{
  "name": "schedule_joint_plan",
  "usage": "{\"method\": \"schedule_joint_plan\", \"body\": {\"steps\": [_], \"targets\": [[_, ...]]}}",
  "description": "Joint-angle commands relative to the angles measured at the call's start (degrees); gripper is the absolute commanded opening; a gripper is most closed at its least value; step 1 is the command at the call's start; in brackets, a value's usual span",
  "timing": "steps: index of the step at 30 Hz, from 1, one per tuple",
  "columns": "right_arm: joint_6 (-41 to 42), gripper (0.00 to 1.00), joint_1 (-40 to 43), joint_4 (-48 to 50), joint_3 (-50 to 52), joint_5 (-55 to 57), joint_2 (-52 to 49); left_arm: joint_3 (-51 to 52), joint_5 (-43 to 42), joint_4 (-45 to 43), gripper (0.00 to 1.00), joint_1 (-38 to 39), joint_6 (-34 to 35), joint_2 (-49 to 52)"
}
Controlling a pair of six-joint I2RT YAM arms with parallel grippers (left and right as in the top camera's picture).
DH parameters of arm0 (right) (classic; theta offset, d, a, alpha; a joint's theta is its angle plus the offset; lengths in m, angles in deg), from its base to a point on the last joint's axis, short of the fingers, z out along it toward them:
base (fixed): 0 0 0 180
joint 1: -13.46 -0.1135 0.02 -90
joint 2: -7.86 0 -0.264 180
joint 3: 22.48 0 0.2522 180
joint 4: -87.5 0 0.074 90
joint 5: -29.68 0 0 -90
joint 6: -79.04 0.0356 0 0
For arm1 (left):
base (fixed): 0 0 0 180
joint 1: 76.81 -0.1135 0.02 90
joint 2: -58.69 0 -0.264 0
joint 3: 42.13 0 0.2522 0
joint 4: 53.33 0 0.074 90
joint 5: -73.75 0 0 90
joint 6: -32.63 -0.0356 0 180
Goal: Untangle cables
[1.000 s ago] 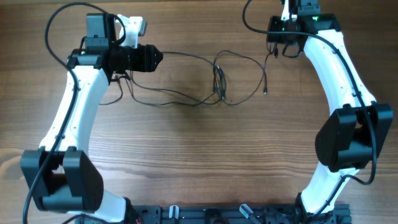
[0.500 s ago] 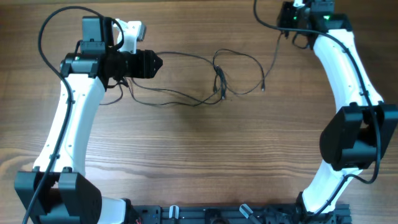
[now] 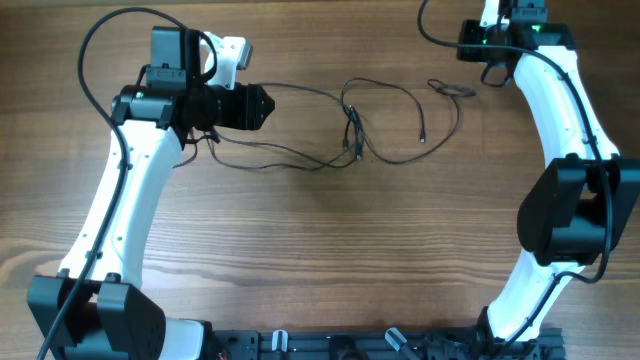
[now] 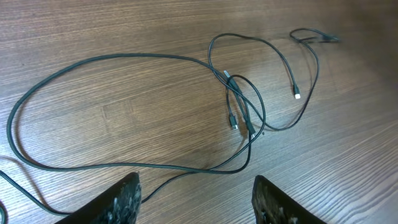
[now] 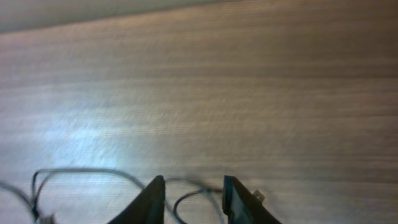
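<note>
Robotics lab — wooden table (image 3: 320, 250) carrying robot arms (image 3: 115, 200).

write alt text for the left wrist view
Thin black cables sprawl in loose loops over a wooden table, crossing in a tangle right of centre. The left fingers stand apart at the bottom edge, holding nothing.

Two arms, the left arm (image 3: 120, 220) at 9 o'clock and the right arm (image 3: 565, 110) at 3 o'clock, on one table (image 3: 320, 260). Two grippers, the left gripper (image 4: 196, 199) and the right gripper (image 5: 193, 196), with two fingers (image 4: 118, 202) each. The cables (image 3: 352, 135): one tangle at 12 o'clock, one small loop (image 3: 450, 90) at 1 o'clock, and four plug ends (image 4: 297, 94) in the left wrist view. How many separate cables there are cannot be told.
</note>
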Motion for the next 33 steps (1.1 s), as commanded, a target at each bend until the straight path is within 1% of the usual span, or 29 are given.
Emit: {"method": "schedule_joint_plan", "body": {"steps": [1, 2, 3, 4, 7, 10, 12, 15, 18, 22, 29, 33], "targets": [[-0.3, 0.39, -0.3, -3.4, -0.1, -6.0, -0.6, -1.0, 1.9, -0.1, 0.59, 0.3, 0.5, -1.4], [-0.3, 0.43, -0.3, -4.5, -0.1, -6.3, -0.6, -1.0, 2.1, -0.1, 0.59, 0.3, 0.5, -1.4], [0.0, 0.50, -0.5, -6.6, -0.1, -6.5, -0.6, -1.0, 2.1, -0.2, 0.60, 0.3, 0.5, -1.4], [0.7, 0.52, -0.7, -8.4, -0.1, -6.4, -0.6, -1.0, 2.1, -0.2, 0.59, 0.3, 0.5, -1.4], [3.8, 0.53, -1.2, -13.9, -0.1, -5.9, -0.6, -1.0, 2.3, -0.2, 0.60, 0.3, 0.3, -1.4], [7.6, 0.53, -2.6, -18.1, -0.1, -2.7, -0.6, -1.0, 3.4, -0.2, 0.59, 0.3, 0.3, -1.4], [9.7, 0.53, -3.7, -19.8, -0.1, -0.1, -0.6, -1.0, 4.0, -0.3, 0.59, 0.3, 0.3, -1.4], [16.2, 0.54, -6.0, -22.3, -0.1, 6.7, -0.6, -1.0, 4.0, -0.2, 0.59, 0.3, -1.0, -1.4], [20.0, 0.55, -7.5, -23.5, -0.1, 8.9, -0.6, -1.0, 4.0, -0.2, 0.59, 0.3, -1.5, -1.4], [28.1, 0.57, -9.0, -25.1, 0.3, 13.8, -0.6, -1.0, 4.2, -0.2, 0.59, 0.3, -2.8, -1.4], [32.8, 0.57, -10.4, -25.0, 5.5, 14.9, -0.6, -1.0, 4.2, -0.2, 0.59, 0.3, -4.2, -1.4], [32.6, 0.57, -11.6, -22.9, 9.7, 14.9, -0.6, -1.0, 4.2, -0.2, 0.59, 0.3, -4.3, -1.4]]}}
